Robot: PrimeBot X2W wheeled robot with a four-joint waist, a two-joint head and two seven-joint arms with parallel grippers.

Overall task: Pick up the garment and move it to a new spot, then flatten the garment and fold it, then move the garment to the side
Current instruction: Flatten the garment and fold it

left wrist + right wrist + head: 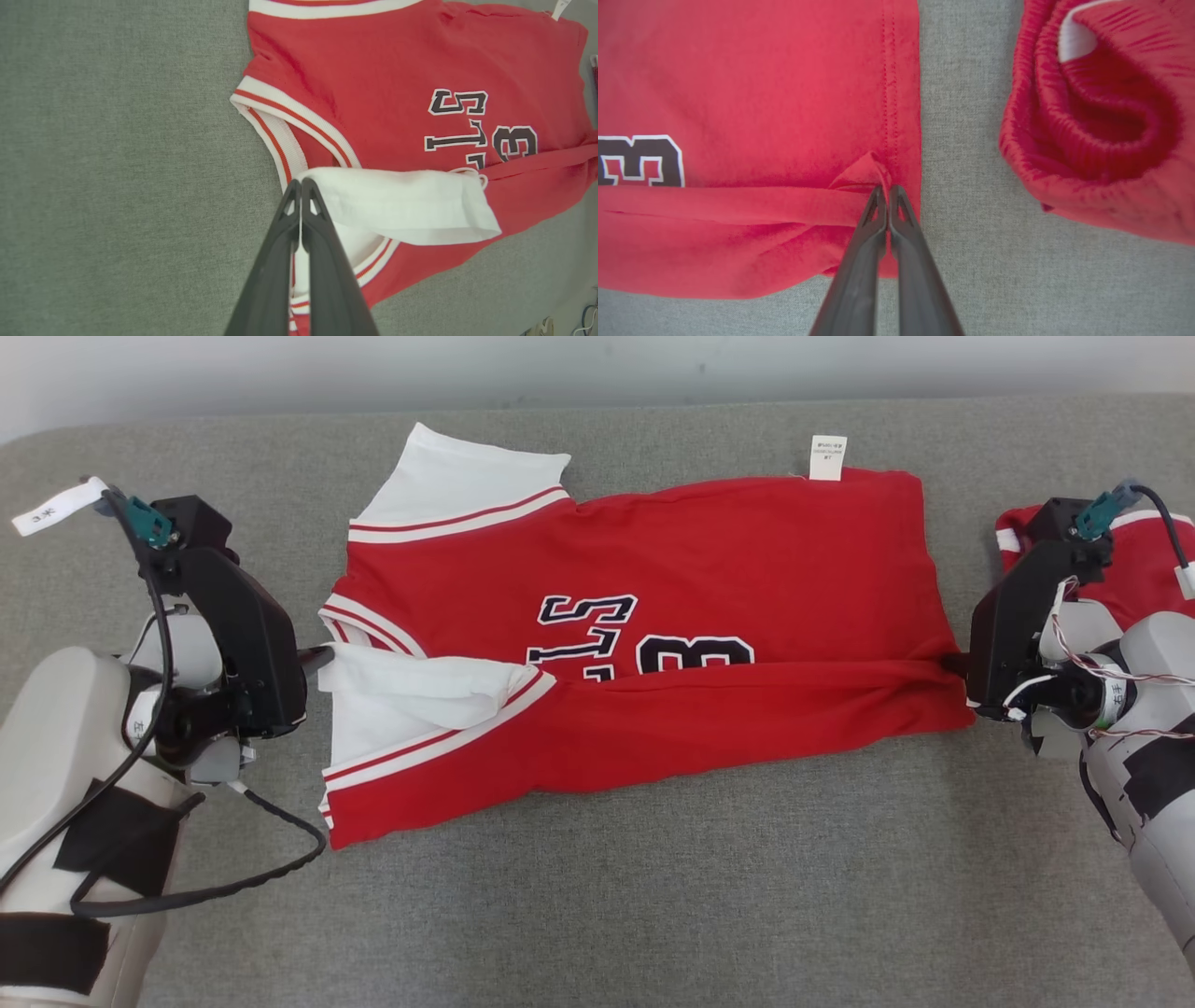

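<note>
Pinching garment [709, 560] (folded edge): left tool [300, 184]; right tool [887, 189], both closed

This looks like a robotics lab: a grey fabric-covered table [653, 915] meets a bare pale wall [280, 373], flanked by tape-patched robot arms [65, 737].

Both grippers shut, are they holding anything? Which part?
Both appear to pinch the red jersey along its folded-over flap: left gripper at the white sleeve edge, right gripper at the hem.
</note>
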